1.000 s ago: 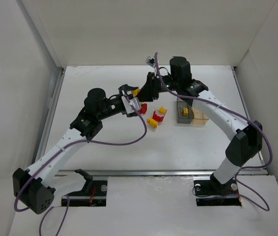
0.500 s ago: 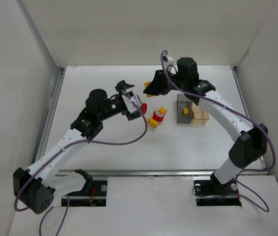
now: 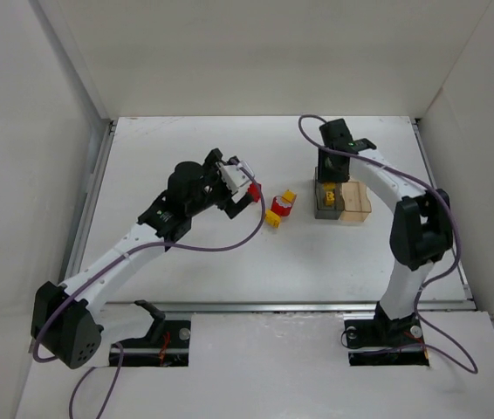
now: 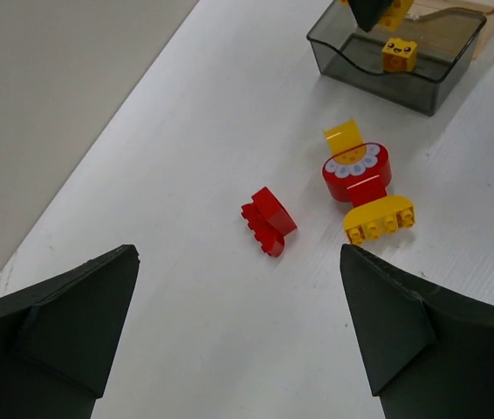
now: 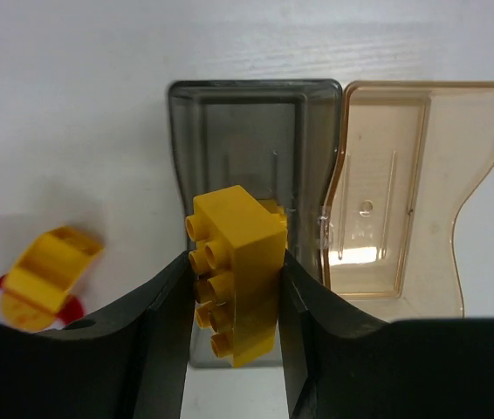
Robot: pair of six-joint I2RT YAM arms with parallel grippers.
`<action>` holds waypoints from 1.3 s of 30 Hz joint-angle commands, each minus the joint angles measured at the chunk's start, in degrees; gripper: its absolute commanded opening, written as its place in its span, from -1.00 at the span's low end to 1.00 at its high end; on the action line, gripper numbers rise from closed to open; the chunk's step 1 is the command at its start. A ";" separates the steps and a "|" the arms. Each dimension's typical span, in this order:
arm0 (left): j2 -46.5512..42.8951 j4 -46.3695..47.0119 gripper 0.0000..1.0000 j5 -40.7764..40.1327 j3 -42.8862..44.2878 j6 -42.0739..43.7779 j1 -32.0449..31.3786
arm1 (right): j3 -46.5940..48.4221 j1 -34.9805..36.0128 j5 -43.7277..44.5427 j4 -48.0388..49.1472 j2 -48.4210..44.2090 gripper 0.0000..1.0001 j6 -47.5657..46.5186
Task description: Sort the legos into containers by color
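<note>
Two arms: one loaded, one empty.
Change: over the last second the right fingers [image 3: 327, 179] have swung from above the loose pile to above the grey box [image 5: 238, 122]. The left fingers [image 3: 249, 183] have edged toward the red brick [image 4: 269, 220].
Meaning: transport looks finished, and a release is probably all this piece still needs.
Right fingers: closed narrow on a yellow brick [image 5: 234, 271], clamped by its long sides.
Left fingers: spread wide, holding nothing, with the red brick on the desk [image 4: 186, 131] ahead of them.
Yellow brick: oblong, studs facing left in the wrist view, slightly tilted. It hangs over the grey box around the middle of its width.
Grey box: already holds one small yellow block [image 4: 399, 54].
Clear box: nothing seen inside.
Pile: a red round piece [image 4: 357, 170] touches a yellow slope [image 4: 345, 135] and a yellow studded brick [image 4: 380, 218]. The red brick lies just beside them.
Risk: the held brick is slightly tilted and could catch the rim.
</note>
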 commanded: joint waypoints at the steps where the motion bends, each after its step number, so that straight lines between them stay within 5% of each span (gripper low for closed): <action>1: -1.00 0.72 1.00 -2.76 -1.20 -1.55 -0.32 | 0.41 -0.84 3.89 -1.85 2.68 -0.89 -1.64; 5: -1.53 0.72 1.00 -4.00 -1.73 -1.55 -0.32 | 1.72 -0.84 3.88 -1.85 4.45 -0.56 -1.64; 7: -1.53 0.72 1.00 -4.00 -1.73 -1.55 -0.32 | 1.73 -0.84 3.88 -1.85 4.45 -0.11 -1.64; 13: -1.53 1.25 1.00 -4.61 -2.26 -1.55 -0.32 | 1.73 -0.84 1.43 -1.85 2.43 0.49 -1.64; 23: -0.47 4.66 1.00 -14.70 -2.79 -8.38 0.37 | 8.39 8.55 -3.66 -0.19 -1.53 0.55 -2.96; 30: -2.14 5.73 1.00 -31.58 -6.30 -13.50 1.09 | 16.74 15.15 -10.96 4.21 8.22 0.49 9.68; 39: -5.31 5.73 1.00 -32.47 -8.94 -13.50 1.09 | 19.91 16.48 -9.14 8.97 18.59 0.36 20.77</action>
